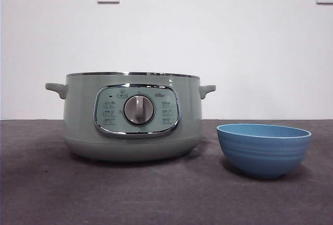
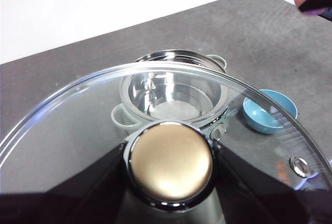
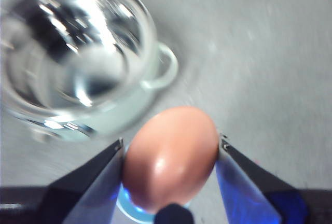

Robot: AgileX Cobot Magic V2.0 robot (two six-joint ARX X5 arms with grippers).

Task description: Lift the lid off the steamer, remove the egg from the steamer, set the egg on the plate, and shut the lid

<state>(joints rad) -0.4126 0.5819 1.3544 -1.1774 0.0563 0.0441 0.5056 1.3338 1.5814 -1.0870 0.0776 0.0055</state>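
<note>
Front view: steamer (image 1: pixel 132 118) stands uncovered on the dark table (image 1: pixel 156 199), its chrome rim bare; blue plate (image 1: pixel 264 149), a deep bowl, sits just beside it toward the side handle, apart from the pot wall. No arm shows at this height.

Left wrist view: left gripper (image 2: pixel 171 175) is clamped on the knob of the glass lid (image 2: pixel 78 125), held well above the table. Through the glass the steamer (image 2: pixel 174 97) shows an empty steel well, and the plate (image 2: pixel 270 111) lies beside it.

Right wrist view: right gripper (image 3: pixel 171 159) pinches the egg (image 3: pixel 170 156) between its two jaws, raised clear of the steamer (image 3: pixel 78 63). A sliver of blue, probably the plate (image 3: pixel 127 203), shows directly beneath the egg; the picture is blurred.

Step in hand, as judged: egg out, carry to plate under way.

Next move calls for: lowering the egg inside the bowl's rim before releasing, low enough that it does not drop or roll.

Open room: bare table on all sides of both vessels; the steamer's side handle and the bowl's rim are the nearest edges to the descent.
</note>
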